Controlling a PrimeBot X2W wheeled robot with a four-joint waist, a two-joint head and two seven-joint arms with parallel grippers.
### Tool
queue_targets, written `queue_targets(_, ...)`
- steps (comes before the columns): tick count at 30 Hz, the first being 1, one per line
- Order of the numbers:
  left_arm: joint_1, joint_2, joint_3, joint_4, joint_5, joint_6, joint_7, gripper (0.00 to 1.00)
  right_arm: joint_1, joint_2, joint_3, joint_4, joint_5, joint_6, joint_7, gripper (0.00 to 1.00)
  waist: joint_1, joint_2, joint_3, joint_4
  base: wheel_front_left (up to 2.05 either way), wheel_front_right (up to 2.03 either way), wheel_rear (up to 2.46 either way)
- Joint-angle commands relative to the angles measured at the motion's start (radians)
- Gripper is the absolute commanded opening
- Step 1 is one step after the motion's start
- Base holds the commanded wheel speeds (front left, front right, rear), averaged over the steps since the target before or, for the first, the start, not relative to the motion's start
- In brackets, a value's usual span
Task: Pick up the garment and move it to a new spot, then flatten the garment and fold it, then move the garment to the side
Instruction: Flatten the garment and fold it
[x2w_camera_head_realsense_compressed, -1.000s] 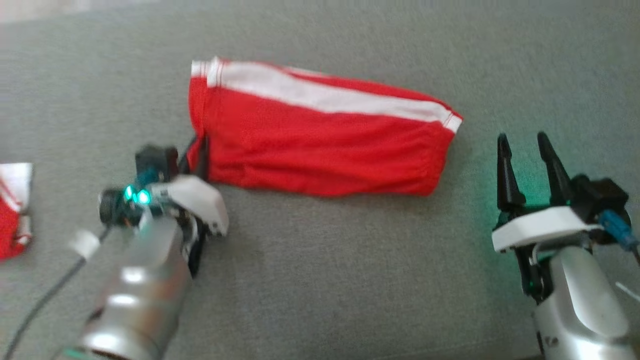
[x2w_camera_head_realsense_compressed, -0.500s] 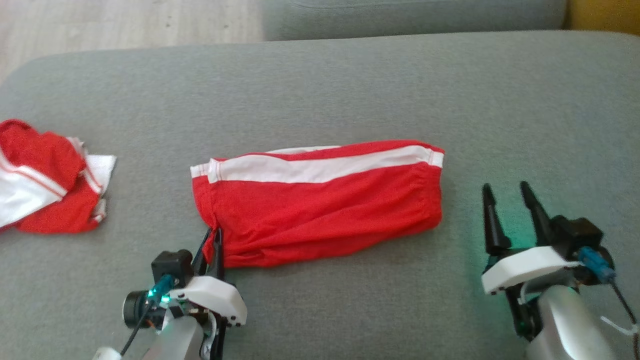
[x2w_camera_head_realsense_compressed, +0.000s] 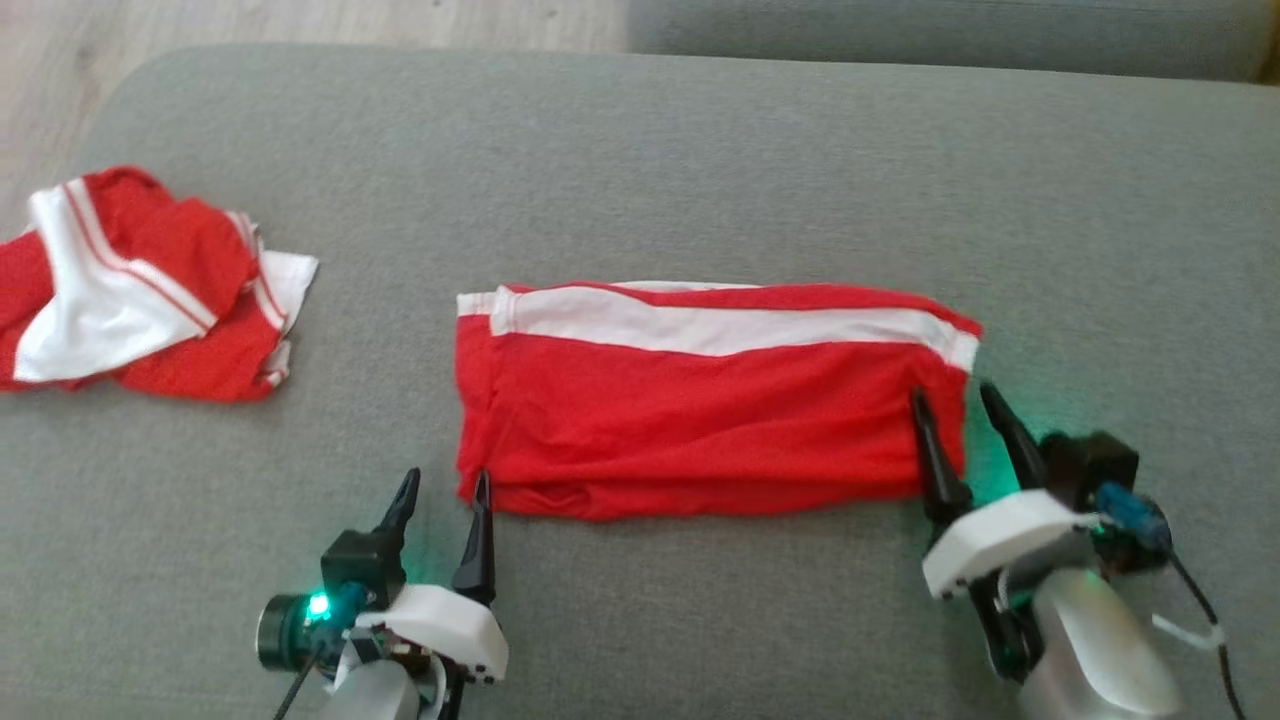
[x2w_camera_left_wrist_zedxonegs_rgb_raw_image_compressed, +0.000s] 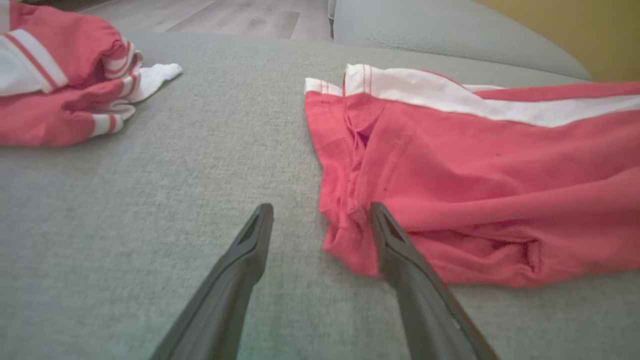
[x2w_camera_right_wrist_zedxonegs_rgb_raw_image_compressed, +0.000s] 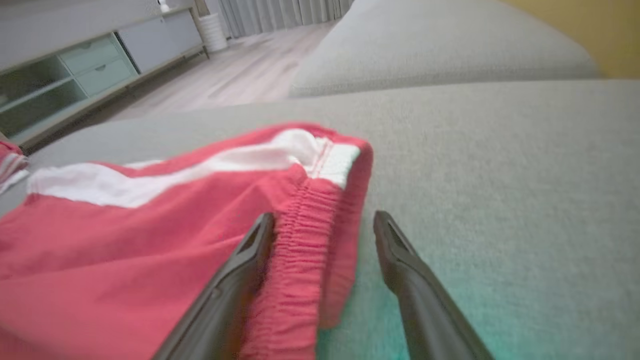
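The garment (x2w_camera_head_realsense_compressed: 700, 410) is a pair of red shorts with a white side stripe, lying folded in a long flat band on the grey cushion. My left gripper (x2w_camera_head_realsense_compressed: 446, 480) is open at its lower left corner. In the left wrist view the gripper (x2w_camera_left_wrist_zedxonegs_rgb_raw_image_compressed: 321, 207) holds nothing, and its right finger lies against the garment's (x2w_camera_left_wrist_zedxonegs_rgb_raw_image_compressed: 475, 165) corner. My right gripper (x2w_camera_head_realsense_compressed: 952, 395) is open at the band's right end. In the right wrist view, that gripper (x2w_camera_right_wrist_zedxonegs_rgb_raw_image_compressed: 325, 216) straddles the gathered elastic waistband of the garment (x2w_camera_right_wrist_zedxonegs_rgb_raw_image_compressed: 150, 225) without pinching it.
A second red-and-white garment (x2w_camera_head_realsense_compressed: 140, 290) lies crumpled at the cushion's left end, also seen from the left wrist (x2w_camera_left_wrist_zedxonegs_rgb_raw_image_compressed: 50, 90). The grey cushion (x2w_camera_head_realsense_compressed: 700, 150) ends at wooden floor (x2w_camera_head_realsense_compressed: 60, 60) on the far left. A back cushion (x2w_camera_head_realsense_compressed: 900, 25) runs behind. A low cabinet (x2w_camera_right_wrist_zedxonegs_rgb_raw_image_compressed: 75, 65) stands across the room.
My left gripper has opened and let go of the garment's lower left corner. My right gripper has closed in on the garment's right end and now straddles the waistband. The head camera has shifted.
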Motion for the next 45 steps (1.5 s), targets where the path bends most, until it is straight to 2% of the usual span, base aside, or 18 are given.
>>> queue_targets(1,-0.012,0.004,0.026,-0.029,0.005,-0.005,-0.008,1.00,-0.028,0.008,0.013,0.020,-0.001,-0.001,-0.006,1.00,0.0000,-0.0001,0.010,0.017,0.00,0.00,0.00)
queue_targets(6,-0.009,0.003,0.014,-0.035,-0.002,-0.005,-0.008,1.00,-0.045,0.008,0.059,0.103,0.084,-0.001,-0.006,1.00,0.0000,-0.0001,0.024,0.036,0.00,0.00,0.00)
queue_targets(11,-0.011,0.003,0.002,-0.041,-0.003,-0.003,-0.008,1.00,-0.051,0.008,0.184,0.129,0.221,-0.001,-0.006,1.00,0.0000,-0.0001,0.032,0.048,0.00,0.00,0.00)
queue_targets(13,-0.008,0.003,-0.001,-0.041,-0.002,-0.004,-0.008,1.00,-0.054,0.008,0.215,0.146,0.272,-0.001,-0.006,0.09,0.0000,-0.0001,0.033,0.051,0.00,0.00,0.00)
queue_targets(14,-0.007,0.003,-0.002,-0.040,-0.001,-0.004,-0.008,1.00,-0.057,0.008,0.215,0.153,0.292,-0.001,-0.006,0.00,0.0000,-0.0001,0.033,0.052,0.00,0.00,0.00)
queue_targets(20,0.011,0.003,-0.002,-0.036,0.007,-0.006,-0.008,1.00,-0.067,-0.040,0.166,0.149,0.361,-0.001,-0.006,0.00,0.0000,-0.0001,0.016,0.042,0.00,0.00,0.00)
queue_targets(31,0.059,0.003,-0.016,-0.018,0.011,-0.031,-0.008,1.00,-0.056,-0.162,0.049,0.095,0.375,-0.001,-0.006,0.00,0.0000,-0.0001,-0.040,-0.016,0.00,0.00,0.00)
queue_targets(34,0.063,0.003,-0.033,-0.011,0.006,-0.032,-0.008,1.00,-0.059,-0.150,0.073,0.058,0.393,-0.001,-0.006,0.00,0.0000,-0.0001,-0.051,-0.022,0.00,0.00,0.00)
queue_targets(38,0.068,0.003,-0.057,0.002,0.003,-0.034,-0.008,1.00,-0.072,-0.113,0.170,-0.002,0.423,-0.001,-0.005,0.00,0.0000,-0.0001,-0.065,-0.012,0.00,0.00,0.00)
queue_targets(45,0.079,0.003,-0.099,0.024,-0.008,-0.036,-0.008,1.00,-0.114,-0.028,0.307,-0.051,0.482,-0.001,0.034,0.00,0.0000,-0.0001,-0.079,0.078,0.00,0.00,0.00)
